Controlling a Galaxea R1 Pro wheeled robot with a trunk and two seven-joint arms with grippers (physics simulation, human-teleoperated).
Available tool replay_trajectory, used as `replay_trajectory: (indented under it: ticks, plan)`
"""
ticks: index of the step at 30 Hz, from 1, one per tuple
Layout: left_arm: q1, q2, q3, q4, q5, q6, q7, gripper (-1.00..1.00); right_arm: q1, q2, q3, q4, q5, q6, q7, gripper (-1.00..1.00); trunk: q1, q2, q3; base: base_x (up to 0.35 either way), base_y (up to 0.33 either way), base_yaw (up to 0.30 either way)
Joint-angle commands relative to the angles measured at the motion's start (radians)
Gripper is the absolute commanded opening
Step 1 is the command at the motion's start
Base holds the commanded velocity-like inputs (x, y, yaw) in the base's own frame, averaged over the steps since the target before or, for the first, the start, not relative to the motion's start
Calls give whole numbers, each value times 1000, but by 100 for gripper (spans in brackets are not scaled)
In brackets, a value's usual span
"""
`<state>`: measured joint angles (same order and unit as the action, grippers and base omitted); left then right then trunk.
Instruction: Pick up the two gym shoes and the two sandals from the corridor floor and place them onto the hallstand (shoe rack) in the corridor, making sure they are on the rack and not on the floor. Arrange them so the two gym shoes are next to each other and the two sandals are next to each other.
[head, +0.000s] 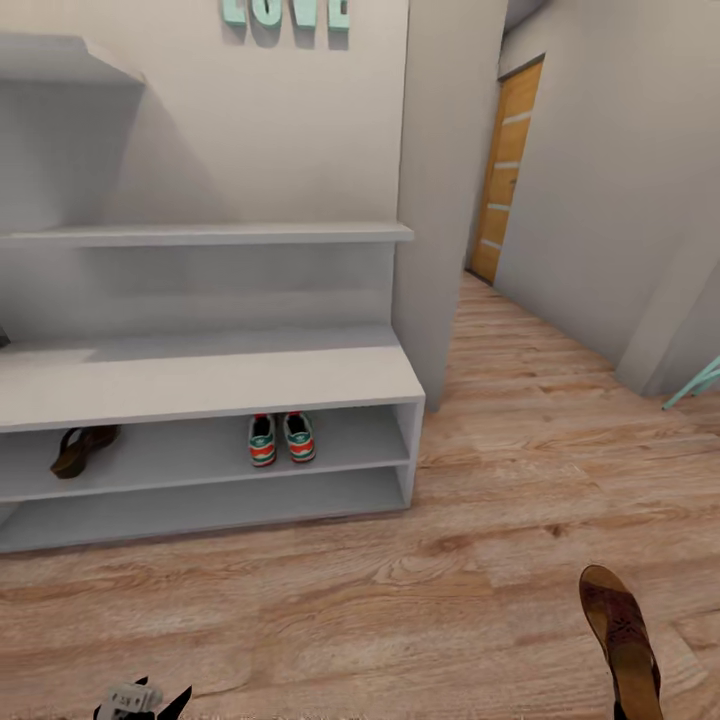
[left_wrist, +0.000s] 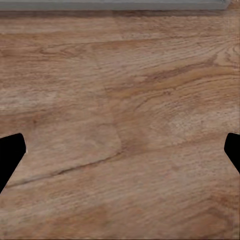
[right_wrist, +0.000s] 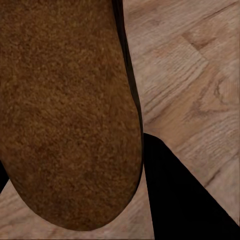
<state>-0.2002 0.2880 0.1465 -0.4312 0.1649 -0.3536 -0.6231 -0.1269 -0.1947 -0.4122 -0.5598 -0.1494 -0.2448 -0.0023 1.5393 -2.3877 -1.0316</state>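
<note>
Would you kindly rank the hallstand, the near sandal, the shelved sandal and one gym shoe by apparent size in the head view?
1. hallstand
2. near sandal, enlarged by closeness to the camera
3. shelved sandal
4. left gym shoe

teal "LOVE" letters, on wall

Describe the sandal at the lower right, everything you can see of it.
The sandal is dark reddish-brown with a cut-out flower pattern on its upper, lengthwise near the head view's lower right edge over the corridor floor. The right wrist view shows its brown, suede-like surface close against a dark finger of the right end effector; whether it is lifted is unclear.
</note>
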Motion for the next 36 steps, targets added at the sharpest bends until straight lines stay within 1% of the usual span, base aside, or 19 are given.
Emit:
replay_trajectory:
  ticks: [1,5,14,27,36]
  plan:
    - [-1,0,5,2,7,1,-9,100,0,0,1,3,-11,-2,0,-100,-1,0,-1,-225,247,0]
    - [-1,-1,12,2,7,1,-10,100,0,0,1,11,-11,-3,0,-100,-1,0,-1,-225,247,0]
    - [-1,-1,16,0,8,3,-9,100,0,0,1,16,-12,-4,0,-100,-1,0,-1,-190,261,0]
    - [-1,-5,16,-6,8,3,-9,100,0,0,1,17,-13,-3,0,-100,-1,0,-1,-117,288,0]
    - [-1,-3,16,-11,8,5,-9,100,0,0,1,17,-13,-2,-1,-100,-1,0,-1,-108,291,0]
